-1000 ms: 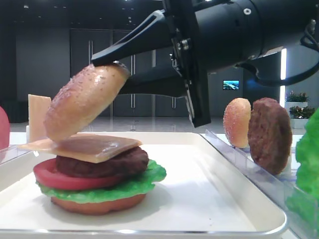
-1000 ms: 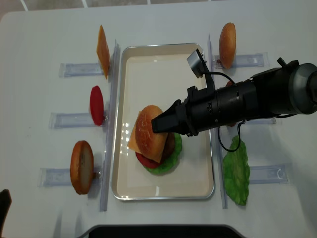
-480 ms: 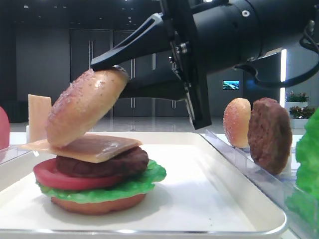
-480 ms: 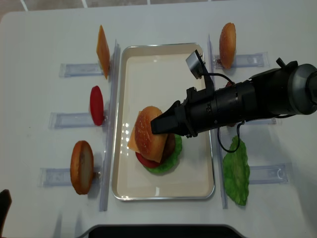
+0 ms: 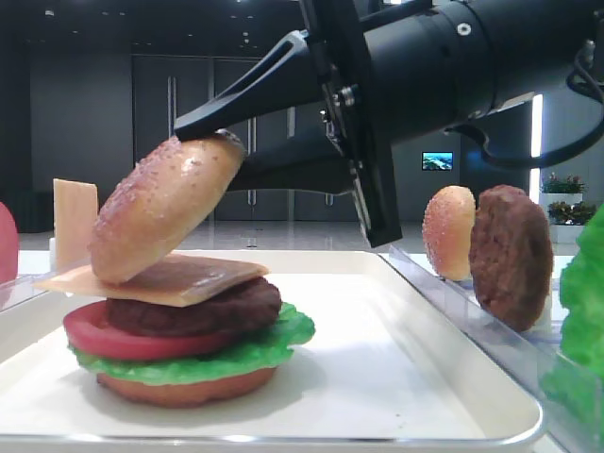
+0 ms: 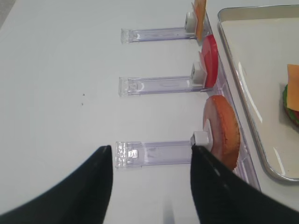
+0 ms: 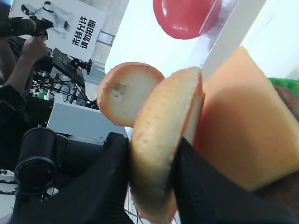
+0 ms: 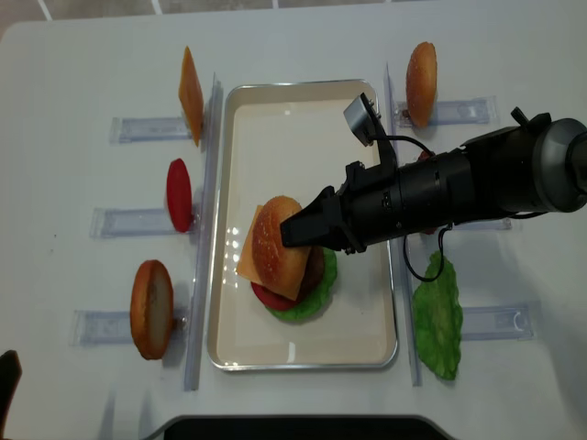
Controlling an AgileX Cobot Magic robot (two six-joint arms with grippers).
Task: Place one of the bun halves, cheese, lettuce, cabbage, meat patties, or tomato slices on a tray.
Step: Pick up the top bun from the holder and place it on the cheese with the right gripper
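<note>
My right gripper (image 5: 222,140) (image 8: 292,232) (image 7: 161,186) is shut on the seeded bun top (image 5: 165,206) (image 8: 275,241) (image 7: 161,140), held tilted with its low edge touching the cheese (image 5: 160,278) (image 7: 243,135). Under the cheese sits a stack on the white tray (image 5: 396,377) (image 8: 303,137): meat patty (image 5: 203,311), tomato slice (image 5: 104,335), lettuce (image 5: 245,359) and flat bun base (image 5: 189,387). My left gripper (image 6: 149,161) is open over the bare table beside a rack slot, well left of the tray.
Clear racks flank the tray. Left side: an upright cheese slice (image 8: 190,94), a tomato slice (image 8: 178,194) and a bun half (image 8: 151,308). Right side: a bun half (image 8: 421,70), a patty (image 5: 511,255) and a lettuce leaf (image 8: 437,316).
The right gripper has lowered the bun top slightly onto the cheese. The left gripper shows no earlier view.
</note>
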